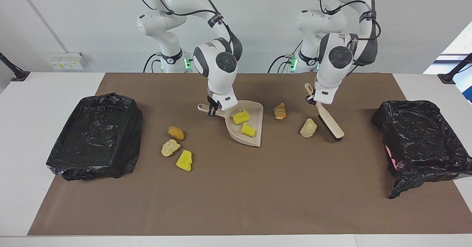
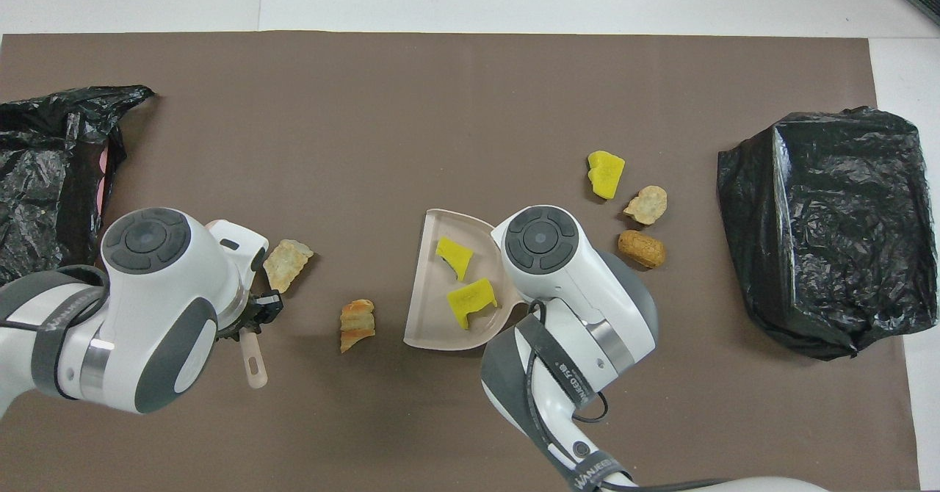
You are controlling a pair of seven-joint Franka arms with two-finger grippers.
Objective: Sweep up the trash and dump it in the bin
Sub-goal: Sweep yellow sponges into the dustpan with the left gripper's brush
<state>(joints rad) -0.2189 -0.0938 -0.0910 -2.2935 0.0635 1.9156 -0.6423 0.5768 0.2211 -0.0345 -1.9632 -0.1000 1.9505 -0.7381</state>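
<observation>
brown mat bare near edge; left fingers clamp brush, right fingers clamp dustpan.

Mid-table, on the brown paper mat: beige plastic dustpan, with two yellow sponge chunks in it. At its handle, clamped on: right gripper.

Beside the dustpan, toward the left arm's end: ridged golden pastry lump. Farther from the robots: pale tan bread lump. Just beside that lump: beige hand brush, tilted, head down on the mat, handle gripped in the left gripper.

Toward the right arm's end, clustered: brown bread lump, flat tan scrap, yellow sponge wedge.

At each end of the table: a black bag-lined bin.
</observation>
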